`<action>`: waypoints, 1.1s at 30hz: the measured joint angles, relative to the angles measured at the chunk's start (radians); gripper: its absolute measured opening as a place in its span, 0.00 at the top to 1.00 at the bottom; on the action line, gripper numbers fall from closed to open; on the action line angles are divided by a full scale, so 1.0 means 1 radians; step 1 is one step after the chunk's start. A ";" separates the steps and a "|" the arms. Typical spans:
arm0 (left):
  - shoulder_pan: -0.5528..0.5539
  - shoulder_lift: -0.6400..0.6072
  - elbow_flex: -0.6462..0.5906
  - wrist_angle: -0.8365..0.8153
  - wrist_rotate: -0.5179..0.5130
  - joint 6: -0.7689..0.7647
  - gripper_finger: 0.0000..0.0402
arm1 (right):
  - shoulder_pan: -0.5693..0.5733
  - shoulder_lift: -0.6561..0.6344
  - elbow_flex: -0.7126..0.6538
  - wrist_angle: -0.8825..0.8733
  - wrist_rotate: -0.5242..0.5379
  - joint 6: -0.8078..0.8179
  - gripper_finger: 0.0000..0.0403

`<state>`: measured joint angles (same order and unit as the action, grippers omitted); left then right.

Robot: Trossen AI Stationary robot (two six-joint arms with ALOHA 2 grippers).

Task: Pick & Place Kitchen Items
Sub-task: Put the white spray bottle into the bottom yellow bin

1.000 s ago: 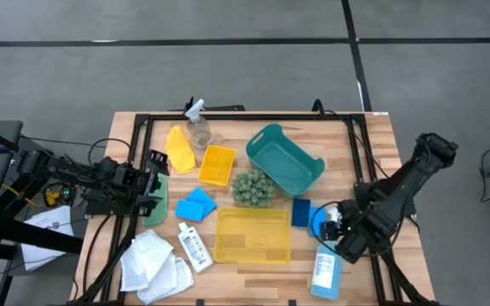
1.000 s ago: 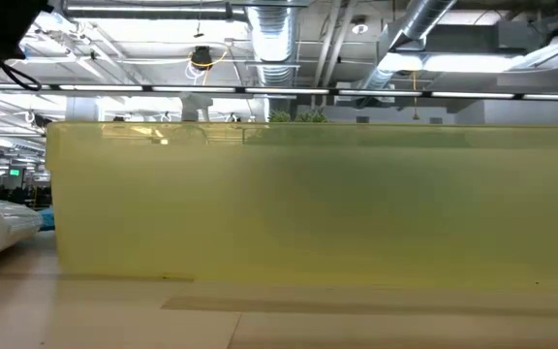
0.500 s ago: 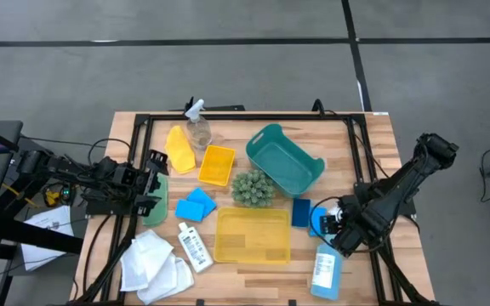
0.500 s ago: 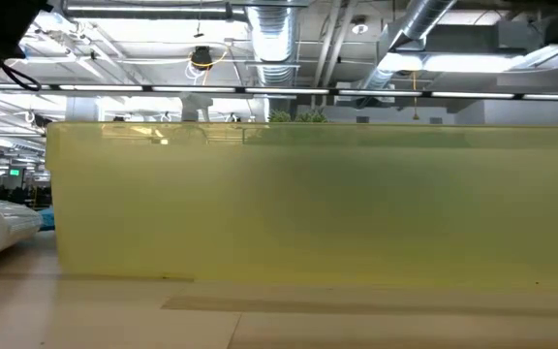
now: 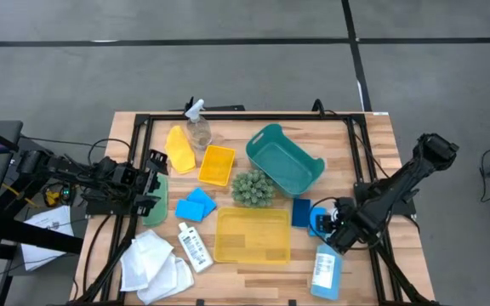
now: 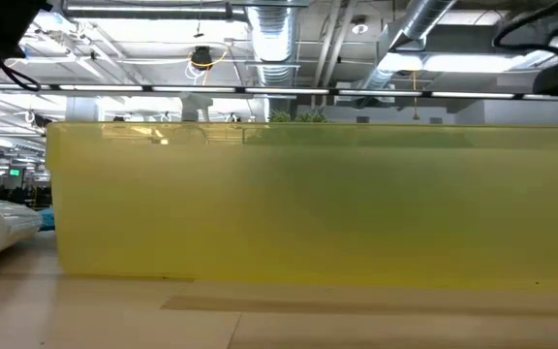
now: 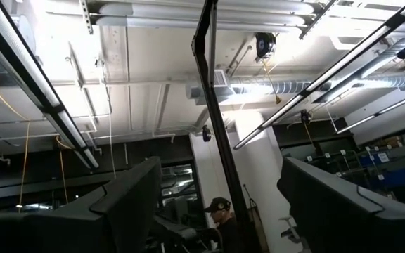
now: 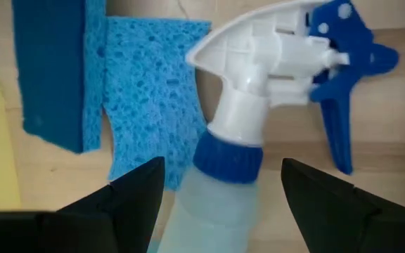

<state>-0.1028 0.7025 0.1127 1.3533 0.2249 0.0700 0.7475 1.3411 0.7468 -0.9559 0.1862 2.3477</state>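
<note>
Right pincer (image 8: 216, 204), spread, straddles the blue spray bottle (image 8: 259, 133) neck (sponge (image 8: 150, 91) beside); best centred below the white trigger head before closing squarely.

Both arms are matte black with rounded joint housings and loose black cables along the links. The right gripper (image 8: 216, 193) has two dark, flat, tapered fingers (image 8: 129, 204).

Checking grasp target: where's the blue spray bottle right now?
High view: the blue spray bottle lies at the table's front right, beside the large yellow bin, its head under the right gripper, next to the blue sponges.
</note>
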 joint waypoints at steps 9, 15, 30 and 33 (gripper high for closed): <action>0.000 0.000 0.000 0.000 0.000 0.000 0.28 | -0.005 0.000 -0.068 0.101 0.000 -0.008 0.31; 0.000 0.000 0.000 -0.002 0.000 0.000 0.28 | -0.005 0.000 -0.068 0.100 -0.001 -0.029 0.31; 0.000 0.000 0.000 -0.003 0.000 0.002 0.28 | -0.055 0.000 -0.068 0.086 0.023 -0.107 0.43; 0.000 0.000 0.000 -0.003 0.000 0.003 0.28 | -0.059 0.000 -0.068 0.086 0.023 -0.112 0.51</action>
<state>-0.1028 0.7025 0.1131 1.3502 0.2249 0.0727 0.6888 1.3415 0.6792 -0.8703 0.2095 2.2353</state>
